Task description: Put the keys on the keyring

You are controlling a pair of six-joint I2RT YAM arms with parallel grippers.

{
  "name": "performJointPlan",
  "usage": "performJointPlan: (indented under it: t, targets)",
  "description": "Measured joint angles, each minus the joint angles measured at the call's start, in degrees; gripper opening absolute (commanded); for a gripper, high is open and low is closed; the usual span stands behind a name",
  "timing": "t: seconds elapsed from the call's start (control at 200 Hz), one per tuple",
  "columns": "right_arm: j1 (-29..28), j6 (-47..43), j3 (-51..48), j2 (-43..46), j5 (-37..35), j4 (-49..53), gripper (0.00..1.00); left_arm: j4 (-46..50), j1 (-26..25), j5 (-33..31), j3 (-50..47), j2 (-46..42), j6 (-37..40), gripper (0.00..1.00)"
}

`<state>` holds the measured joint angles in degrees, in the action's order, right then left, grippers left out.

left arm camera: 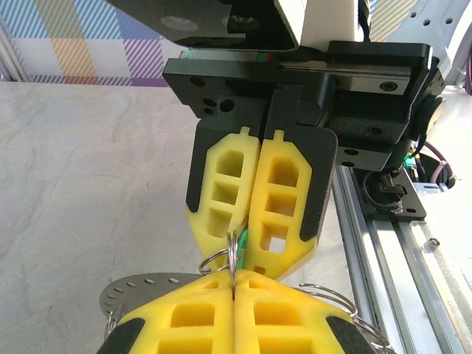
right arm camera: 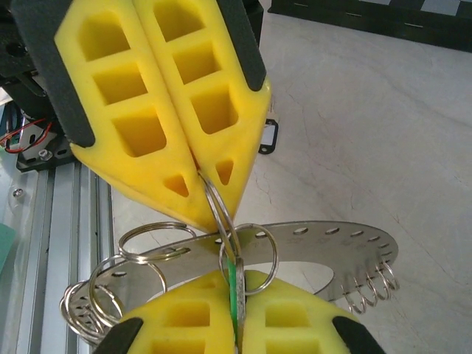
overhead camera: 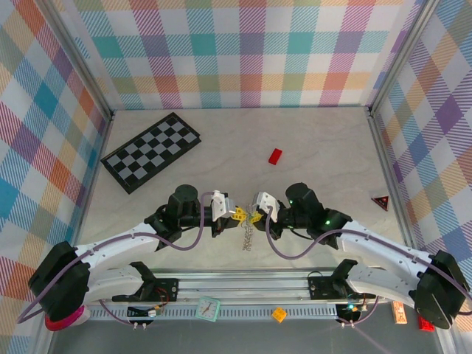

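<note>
Yellow left jaws clamp the keyring (right arm camera: 339,251), right jaws clamp the green-headed key (right arm camera: 234,284).

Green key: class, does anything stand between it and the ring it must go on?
Nothing visible does. The right gripper holds the green key right against the ring pinched by the left gripper.
</note>
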<state>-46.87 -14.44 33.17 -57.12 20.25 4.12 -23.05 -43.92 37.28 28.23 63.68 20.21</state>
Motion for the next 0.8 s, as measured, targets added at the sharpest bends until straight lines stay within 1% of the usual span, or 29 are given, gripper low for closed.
performJointPlan:
  t: [0.285, 0.565, 0.8]
  targets:
    - [0.0, -1.1, 0.8, 2.1, -1.2, 1.8, 0.00, 1.1, 0.0, -0.5, 0.0, 0.0, 0.9, 0.00]
    - [-0.1, -2.6, 2.1, 2.4, -2.7, 4.7, 0.00, 2.8, -0.1, -0.4, 0.2, 0.0, 2.6, 0.00]
    - [-0.1, -3.3, 2.3, 2.0, -3.0, 5.2, 0.00, 3.4, -0.2, -0.3, 0.2, -0.2, 2.8, 0.00]
